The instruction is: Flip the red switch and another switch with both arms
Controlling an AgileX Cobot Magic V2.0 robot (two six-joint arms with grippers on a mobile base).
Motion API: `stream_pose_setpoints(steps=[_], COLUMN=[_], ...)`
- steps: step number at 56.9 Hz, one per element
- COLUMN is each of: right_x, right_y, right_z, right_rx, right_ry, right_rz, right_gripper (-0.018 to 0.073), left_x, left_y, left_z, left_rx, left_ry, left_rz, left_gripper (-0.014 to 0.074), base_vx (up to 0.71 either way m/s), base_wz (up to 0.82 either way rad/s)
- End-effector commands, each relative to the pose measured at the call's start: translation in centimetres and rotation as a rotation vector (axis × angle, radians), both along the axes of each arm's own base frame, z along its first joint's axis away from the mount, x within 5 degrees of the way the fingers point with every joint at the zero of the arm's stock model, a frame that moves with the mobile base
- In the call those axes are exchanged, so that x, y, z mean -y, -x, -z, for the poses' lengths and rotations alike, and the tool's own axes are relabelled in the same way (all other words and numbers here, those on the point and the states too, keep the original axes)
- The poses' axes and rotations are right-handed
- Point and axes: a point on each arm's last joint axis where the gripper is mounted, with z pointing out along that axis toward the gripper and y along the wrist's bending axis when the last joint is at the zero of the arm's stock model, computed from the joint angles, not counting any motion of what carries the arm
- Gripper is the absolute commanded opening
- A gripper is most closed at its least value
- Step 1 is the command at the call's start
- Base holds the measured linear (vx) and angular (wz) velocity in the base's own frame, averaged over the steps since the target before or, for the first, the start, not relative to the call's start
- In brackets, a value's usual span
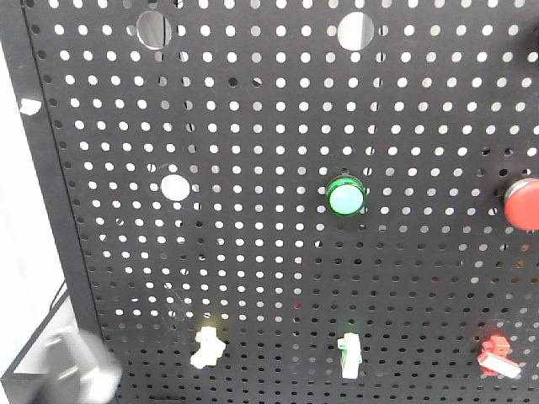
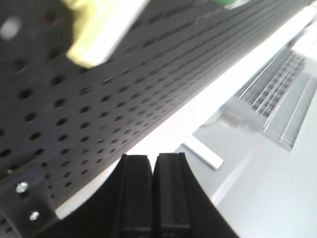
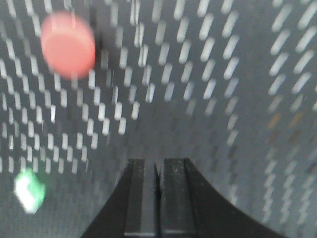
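- Left tool (image 2: 153,198): jaws pressed together, empty; the cream switch (image 2: 101,29) is ahead, up and to its left, untouched.
- Right tool (image 3: 157,198): jaws together, empty; its blurred view shows the red button (image 3: 68,44), up-left, and the green switch, low left.
- Red switch (image 1: 498,355): seen only from the front.
- Both levers look small, stiff and light, so push at the tip.

Open approach — red switch (image 1: 498,355) unobstructed
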Motion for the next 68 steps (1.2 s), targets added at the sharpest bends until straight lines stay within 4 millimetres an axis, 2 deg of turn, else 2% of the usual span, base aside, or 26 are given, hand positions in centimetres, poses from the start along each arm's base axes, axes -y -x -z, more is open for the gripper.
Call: stream_pose_setpoints(steps=[1, 5, 14, 20, 30, 42, 49, 60, 68], right_x=[-0.5, -1.1, -2.6, -2.8, -2.9, -3.3, -3.5, -3.2, -3.1], right_y=[-1.2, -2.1, -5.0, -6.3, -7.8, -9.7, -10.2, -9.4, -8.4], right_z=[-0.9, -0.6, 0.3, 0.4, 1.0, 2.7, 4.9, 8.4, 9.2], right_rx=[0.03, -0.003, -0.057, -0.037, -0.065, -0.184, -0.3, -0.401, -0.408], right_ry=[0.048, 0.052, 0.083, 0.116, 0.091, 0.088, 0.079, 0.082, 0.081], right_rz=[-0.048, -0.103, -0.241, -0.255, -0.24, -0.259, -0.271, -0.258, -0.261], right_gripper=[-0.0006, -0.0006, -0.0006, -0.0006, -0.0006, -0.0006, -0.0006, -0.0006, -0.0006], left_x=[-0.8, -1.8, -4.1, -5.4, -7.1, -8.1, -8.2, -8.2, -8.2], left_y=[1.5, 2.8, 5.1, 6.2, 7.2, 7.3, 7.3, 7.3, 7.3], left_z=[-1.3, -1.3, 0.1, 0.7, 1.9, 2.0, 2.0, 2.0, 2.0], left_rx=[0.052, 0.084, 0.117, 0.149, 0.157, 0.186, 0.186, 0.186, 0.186], left_ry=[0.057, 0.063, 0.062, 0.069, 0.083, 0.071, 0.071, 0.071, 0.071], left_rz=[-0.017, -0.05, -0.156, -0.231, -0.354, -0.446, -0.448, -0.448, -0.448], left_gripper=[0.0003, 0.0003, 0.0003, 0.0003, 0.0003, 0.0003, 0.0003, 0.0003, 0.0003], base_vx=[0.0, 0.0, 0.0, 0.0, 0.0, 0.0, 0.0, 0.0, 0.0], base_wz=[0.0, 0.0, 0.0, 0.0, 0.0, 0.0, 0.0, 0.0, 0.0])
